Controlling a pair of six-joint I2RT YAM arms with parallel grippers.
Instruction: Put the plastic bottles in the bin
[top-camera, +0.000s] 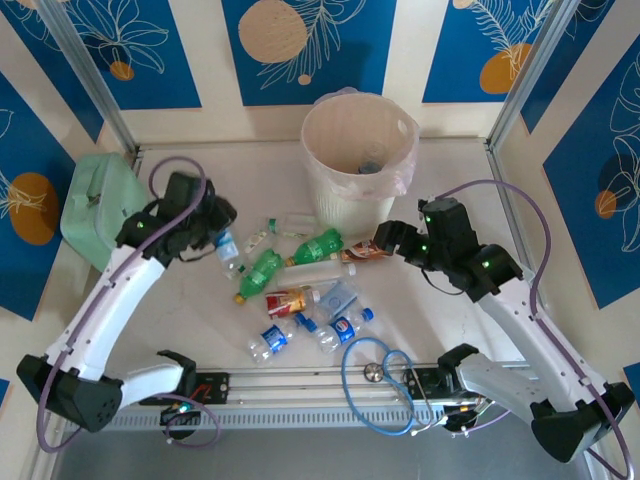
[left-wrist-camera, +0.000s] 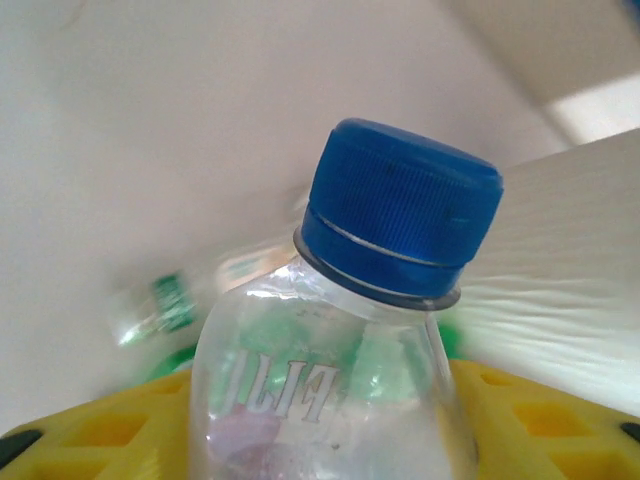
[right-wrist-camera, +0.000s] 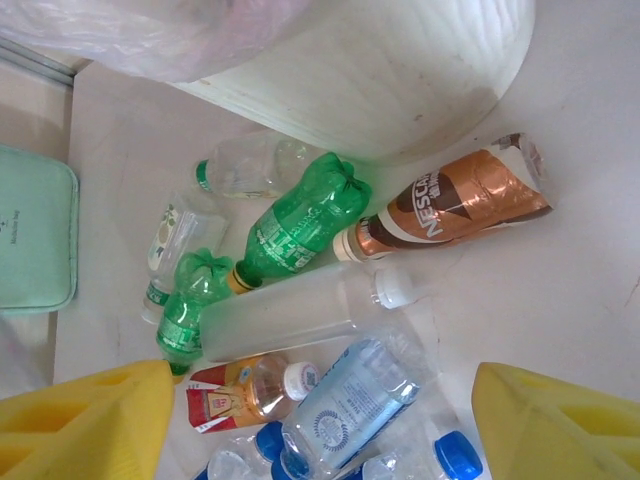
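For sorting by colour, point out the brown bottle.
The Nescafé-labelled bottle lying beside the bin; the others are green, clear or red-labelled.

There are two green bottles (top-camera: 318, 243), one brown bottle (top-camera: 362, 252), one bottle with a red label (top-camera: 287, 300) and one cloudy bottle with a white cap (top-camera: 325, 272). About four clear bottles with blue caps (top-camera: 270, 338) show, and two small clear bottles with bits of green (top-camera: 262, 236). There is one round bin (top-camera: 340, 200) and one mint-green box (top-camera: 95, 205).
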